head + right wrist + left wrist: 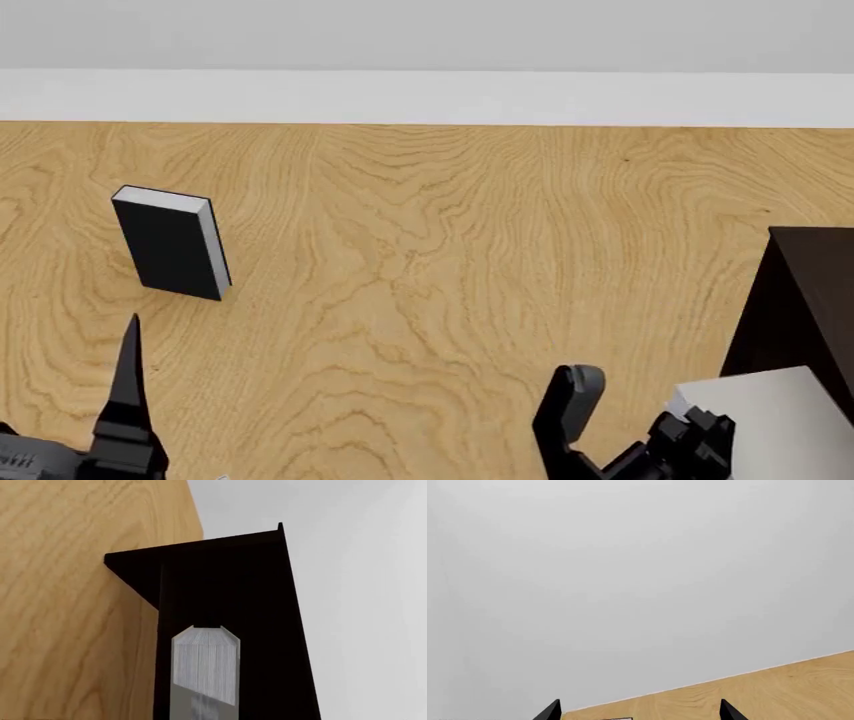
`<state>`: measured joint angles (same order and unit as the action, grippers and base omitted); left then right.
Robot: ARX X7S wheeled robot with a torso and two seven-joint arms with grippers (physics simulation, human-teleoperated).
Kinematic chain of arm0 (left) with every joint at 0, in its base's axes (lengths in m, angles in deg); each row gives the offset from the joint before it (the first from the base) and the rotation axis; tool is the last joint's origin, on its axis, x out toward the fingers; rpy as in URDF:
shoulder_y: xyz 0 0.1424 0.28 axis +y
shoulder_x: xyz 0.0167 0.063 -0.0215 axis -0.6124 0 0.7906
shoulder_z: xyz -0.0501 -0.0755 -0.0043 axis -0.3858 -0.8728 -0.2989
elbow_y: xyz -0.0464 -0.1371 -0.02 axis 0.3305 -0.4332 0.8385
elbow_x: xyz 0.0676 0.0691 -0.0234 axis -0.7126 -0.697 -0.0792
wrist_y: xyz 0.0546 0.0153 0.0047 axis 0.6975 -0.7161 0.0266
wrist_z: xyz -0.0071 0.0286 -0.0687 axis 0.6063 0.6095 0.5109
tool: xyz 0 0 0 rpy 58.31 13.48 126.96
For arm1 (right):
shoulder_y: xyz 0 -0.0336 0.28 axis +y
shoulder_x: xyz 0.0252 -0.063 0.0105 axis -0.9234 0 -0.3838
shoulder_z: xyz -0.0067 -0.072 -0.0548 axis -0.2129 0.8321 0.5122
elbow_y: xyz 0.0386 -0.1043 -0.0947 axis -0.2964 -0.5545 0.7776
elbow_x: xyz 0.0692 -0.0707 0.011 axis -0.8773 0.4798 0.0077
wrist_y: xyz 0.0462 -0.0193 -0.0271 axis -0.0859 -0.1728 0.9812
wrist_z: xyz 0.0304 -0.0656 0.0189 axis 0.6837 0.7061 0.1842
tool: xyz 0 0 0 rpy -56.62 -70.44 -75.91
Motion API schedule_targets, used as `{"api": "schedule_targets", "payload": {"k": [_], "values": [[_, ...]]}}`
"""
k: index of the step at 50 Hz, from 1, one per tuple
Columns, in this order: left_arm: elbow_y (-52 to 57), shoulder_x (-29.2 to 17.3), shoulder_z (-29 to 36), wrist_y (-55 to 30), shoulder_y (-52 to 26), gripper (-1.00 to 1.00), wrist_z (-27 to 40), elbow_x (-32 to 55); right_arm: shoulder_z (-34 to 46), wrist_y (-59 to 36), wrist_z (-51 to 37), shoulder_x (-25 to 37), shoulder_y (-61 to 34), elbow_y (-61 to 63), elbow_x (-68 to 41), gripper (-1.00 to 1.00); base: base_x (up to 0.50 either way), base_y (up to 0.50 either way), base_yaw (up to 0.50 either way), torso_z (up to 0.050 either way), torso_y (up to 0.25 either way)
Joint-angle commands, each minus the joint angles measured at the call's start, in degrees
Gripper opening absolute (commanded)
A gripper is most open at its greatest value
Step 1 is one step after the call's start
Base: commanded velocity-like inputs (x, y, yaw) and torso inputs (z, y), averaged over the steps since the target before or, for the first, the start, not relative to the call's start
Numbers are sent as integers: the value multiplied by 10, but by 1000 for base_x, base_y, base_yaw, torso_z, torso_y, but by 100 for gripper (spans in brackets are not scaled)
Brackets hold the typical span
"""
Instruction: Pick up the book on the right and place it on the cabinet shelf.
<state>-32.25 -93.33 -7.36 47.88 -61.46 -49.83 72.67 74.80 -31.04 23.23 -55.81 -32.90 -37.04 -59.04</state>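
Note:
The light grey book (pixel 781 415) is at the lower right of the head view, tilted, its edge against my right gripper (pixel 694 430). In the right wrist view the book's white page edges (pixel 205 662) sit centred between the jaws, so the gripper is shut on the book. Right behind it stands the very dark cabinet (pixel 267 605), whose boards hide the black fingers. The cabinet's near corner (pixel 801 300) rises just beyond the book; I cannot make out which board is the shelf. My left gripper (pixel 639 709) is open and empty over the wood surface.
A black-covered book (pixel 171 245) stands upright at the far left on the wood-grain surface (pixel 441 250). A white wall (pixel 427 95) closes the back. One left finger (pixel 130 385) points up at the lower left.

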Motion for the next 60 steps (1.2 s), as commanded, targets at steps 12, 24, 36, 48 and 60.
{"api": "schedule_targets", "payload": {"k": [12, 24, 36, 48, 60], "values": [[-93, 25, 25, 12, -37, 100, -17, -16, -115, -45, 60, 17, -2, -18, 259, -100, 0, 0, 0, 0, 2], [-118, 34, 40, 16, -45, 100, -22, -25, -152, -43, 79, 29, 4, -18, 299, -100, 0, 0, 0, 1, 2], [-157, 43, 41, 38, -55, 100, -31, -24, -182, -43, 91, 43, 4, -18, 304, -100, 0, 0, 0, 0, 1], [-180, 50, 47, 48, -62, 100, -36, -28, -206, -46, 102, 53, 5, -18, 309, -100, 0, 0, 0, 0, 2], [-197, 55, 56, 50, -66, 100, -40, -32, -211, -60, 109, 55, 7, -18, 312, -100, 0, 0, 0, 1, 1]]}}
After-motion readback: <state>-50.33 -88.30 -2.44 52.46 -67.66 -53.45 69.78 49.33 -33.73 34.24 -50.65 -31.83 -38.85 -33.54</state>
